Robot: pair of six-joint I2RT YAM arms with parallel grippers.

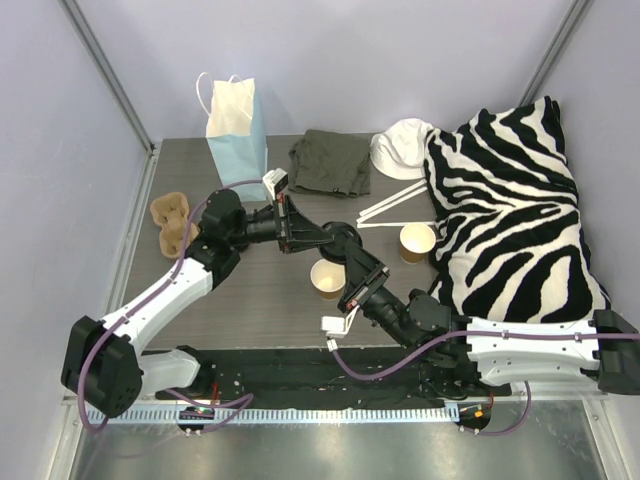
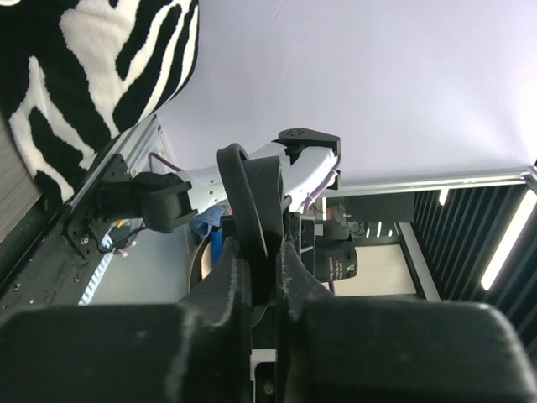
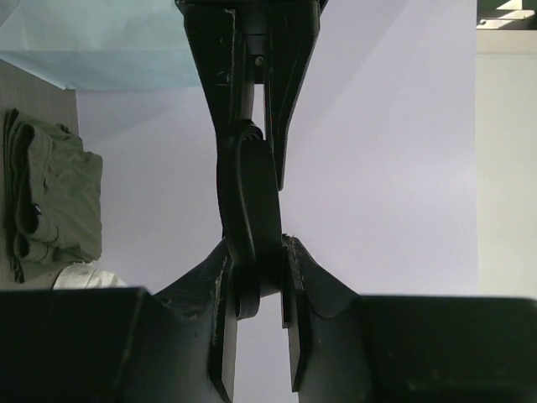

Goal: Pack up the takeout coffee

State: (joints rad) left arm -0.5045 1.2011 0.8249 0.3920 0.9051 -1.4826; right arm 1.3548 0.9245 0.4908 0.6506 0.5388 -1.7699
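Top external view counts two tan kraft-paper cups standing open on the grey table [image 1: 250, 310]. One tan cup [image 1: 327, 280] sits just below the meeting grippers, and the second tan cup [image 1: 417, 243] stands beside the zebra-striped pillow [image 1: 510, 210]. Neither wears a lid, and which of them the lid belongs to cannot be told.

One round black plastic lid [image 3: 247, 193] is held off the table between the arms. The left gripper [image 2: 262, 252] is clamped narrow on one edge of the lid. The right gripper [image 3: 256, 269] is opening at the opposite edge.

Also on the table:
- one light-blue paper bag with white handles [image 1: 238, 135], standing upright at the back
- one brown pulp cup carrier [image 1: 172, 220] by the left edge
- one folded olive-green cloth [image 1: 332, 162]
- one white rounded object [image 1: 400, 148], partly tucked behind the pillow, its kind unclear
- a few thin white sticks [image 1: 395, 208], their number hard to count

From above the lid shows as a black disc between the grippers. Both wrist views show it edge-on only. The cups look empty.
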